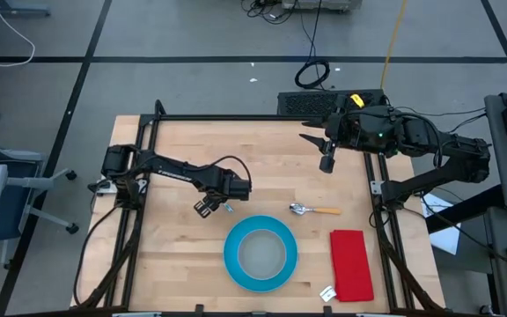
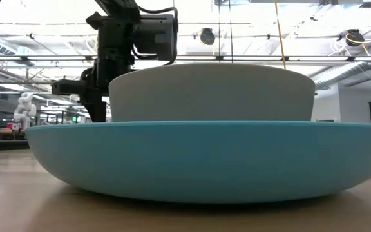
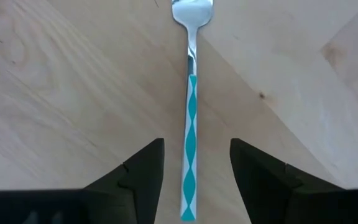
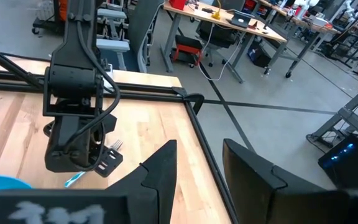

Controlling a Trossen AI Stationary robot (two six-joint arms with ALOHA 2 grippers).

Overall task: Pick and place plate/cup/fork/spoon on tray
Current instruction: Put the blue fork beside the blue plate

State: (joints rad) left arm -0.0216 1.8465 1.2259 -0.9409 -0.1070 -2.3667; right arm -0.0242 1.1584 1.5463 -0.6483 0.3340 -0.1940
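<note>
My left hand [image 3: 191,177] hangs part open and empty, fingers [image 3: 145,171] straddling the fork [image 3: 190,118] flat on the tabletop [image 3: 55,93]. Light, stiff, probably slippery: I'd pinch mid-handle. Right hand [image 1: 326,164] waits farther off, part open, empty

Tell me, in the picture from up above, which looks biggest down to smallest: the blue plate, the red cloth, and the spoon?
1. The plate looks biggest.
2. The red cloth is next.
3. The spoon looks smallest.
</note>
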